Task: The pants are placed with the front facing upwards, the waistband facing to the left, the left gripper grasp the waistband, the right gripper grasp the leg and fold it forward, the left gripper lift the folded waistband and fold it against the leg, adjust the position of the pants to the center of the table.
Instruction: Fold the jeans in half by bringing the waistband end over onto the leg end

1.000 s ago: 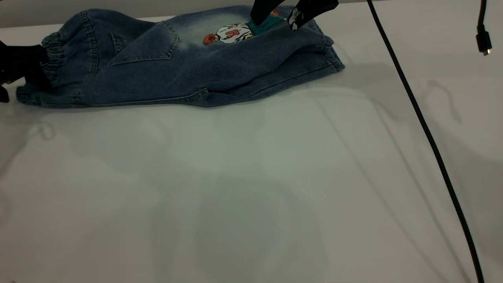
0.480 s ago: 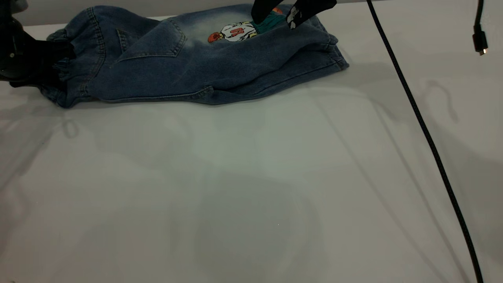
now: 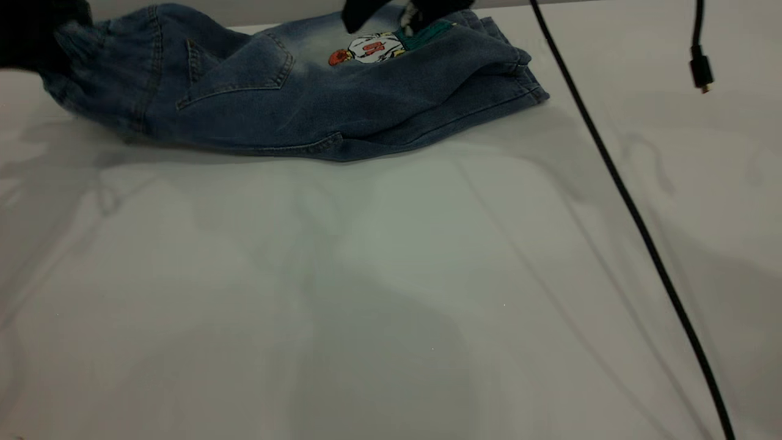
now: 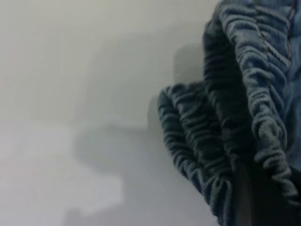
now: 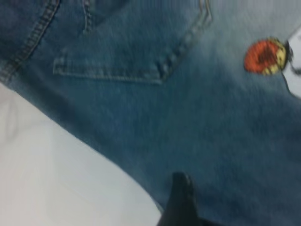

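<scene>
The blue denim pants [image 3: 342, 98] lie folded lengthwise at the far edge of the off-white table [image 3: 379, 275], back pocket and cartoon player print [image 3: 369, 50] facing up. My left gripper [image 3: 58, 40] sits at the far left, shut on the ruched waistband [image 4: 244, 108] and holding that end raised off the table; a dark finger [image 4: 247, 200] shows against the gathers. Above the leg [image 3: 482, 79], near the print, hovers my right gripper [image 3: 383, 19], standing open. Only one of its fingertips [image 5: 181, 197] shows in the right wrist view, over denim beside the pocket stitching.
A black cable [image 3: 617, 189] runs across the table from the far middle to the near right corner. A second cable with a plug [image 3: 701, 67] hangs at the far right. Bare tabletop spreads in front of the pants.
The left gripper has risen and carried the waistband up, lifting that end. The right gripper has shifted left along the leg toward the print.
</scene>
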`<action>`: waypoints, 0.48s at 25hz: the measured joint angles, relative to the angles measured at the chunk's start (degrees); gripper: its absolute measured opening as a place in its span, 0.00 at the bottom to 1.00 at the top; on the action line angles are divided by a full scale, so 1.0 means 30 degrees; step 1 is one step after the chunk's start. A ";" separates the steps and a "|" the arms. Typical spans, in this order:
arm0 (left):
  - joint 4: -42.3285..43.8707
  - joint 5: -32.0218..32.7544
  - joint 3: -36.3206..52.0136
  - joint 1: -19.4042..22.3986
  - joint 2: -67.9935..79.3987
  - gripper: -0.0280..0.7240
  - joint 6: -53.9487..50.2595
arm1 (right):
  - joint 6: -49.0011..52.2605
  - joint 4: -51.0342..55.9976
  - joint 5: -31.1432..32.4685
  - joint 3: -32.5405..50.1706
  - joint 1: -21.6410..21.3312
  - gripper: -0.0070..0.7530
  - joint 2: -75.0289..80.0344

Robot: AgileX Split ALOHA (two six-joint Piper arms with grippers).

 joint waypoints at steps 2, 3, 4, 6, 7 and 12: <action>0.0000 0.0411 0.0000 0.0000 -0.0593 0.12 0.0016 | 0.0000 0.0088 -0.0697 0.0000 0.0327 0.68 0.0083; 0.0003 0.0701 0.0000 -0.0023 -0.0860 0.12 0.0051 | 0.0000 0.0177 -0.0945 0.0000 0.0476 0.68 0.0158; 0.0003 0.0939 0.0000 -0.0100 -0.1068 0.12 0.0051 | 0.0000 0.0300 -0.1240 0.0000 0.0621 0.68 0.0264; 0.0041 0.1258 0.0000 -0.0278 -0.1511 0.12 0.0136 | 0.0000 0.0583 -0.1679 0.0000 0.0796 0.68 0.0512; 0.0062 0.1526 0.0000 -0.0457 -0.1680 0.12 0.0163 | 0.0019 0.0757 -0.1915 0.0000 0.0922 0.68 0.0640; 0.0062 0.2193 0.0000 -0.1545 -0.2679 0.12 0.0389 | 0.0019 0.0957 -0.2638 0.0000 0.1110 0.68 0.1456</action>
